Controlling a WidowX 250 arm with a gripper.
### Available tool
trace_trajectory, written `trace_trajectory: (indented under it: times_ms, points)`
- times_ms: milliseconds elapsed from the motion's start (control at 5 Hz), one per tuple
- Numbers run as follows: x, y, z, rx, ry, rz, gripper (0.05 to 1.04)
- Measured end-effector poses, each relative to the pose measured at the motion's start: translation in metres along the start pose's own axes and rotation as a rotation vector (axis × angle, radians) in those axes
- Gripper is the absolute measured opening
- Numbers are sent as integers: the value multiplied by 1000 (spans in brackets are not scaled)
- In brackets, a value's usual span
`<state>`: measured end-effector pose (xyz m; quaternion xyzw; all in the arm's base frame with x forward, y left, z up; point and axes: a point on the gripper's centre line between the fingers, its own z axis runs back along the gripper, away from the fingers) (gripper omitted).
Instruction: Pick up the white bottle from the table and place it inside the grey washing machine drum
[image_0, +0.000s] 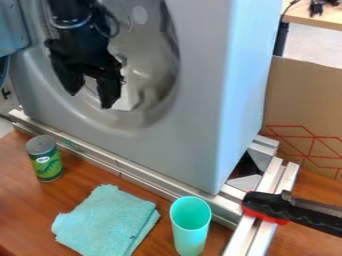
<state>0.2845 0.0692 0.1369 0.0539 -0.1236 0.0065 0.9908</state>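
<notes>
See the gripper (89, 100) at the grey machine (200, 75), with fingers spread wide apart — near a white object (127, 100) in the round opening (155, 75); cannot tell if touching. Find below, on the table (19, 200) — can (48, 165), teal cloth (107, 220), cup (190, 225).

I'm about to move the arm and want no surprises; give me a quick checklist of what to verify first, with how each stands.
1. Gripper open, nothing between its fingers: ok.
2. Can upright on the table: ok.
3. Cup upright: ok.
4. Cloth apart from the can: ok.
5. Gripper fingers clear of the drum and its rim: cannot tell; this angle hides the depth.
6. Clamp tight on the metal rail: cannot tell by sight.
</notes>
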Motion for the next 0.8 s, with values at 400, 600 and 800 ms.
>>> trace_trajectory:
  times_ms: [400,600,800]
  points:
    - [-82,-19,8,-86,305,-42,1005]
    - [-113,-27,-3,-126,390,-100,1005]
    - [-133,-32,-9,-139,402,-144,1005]
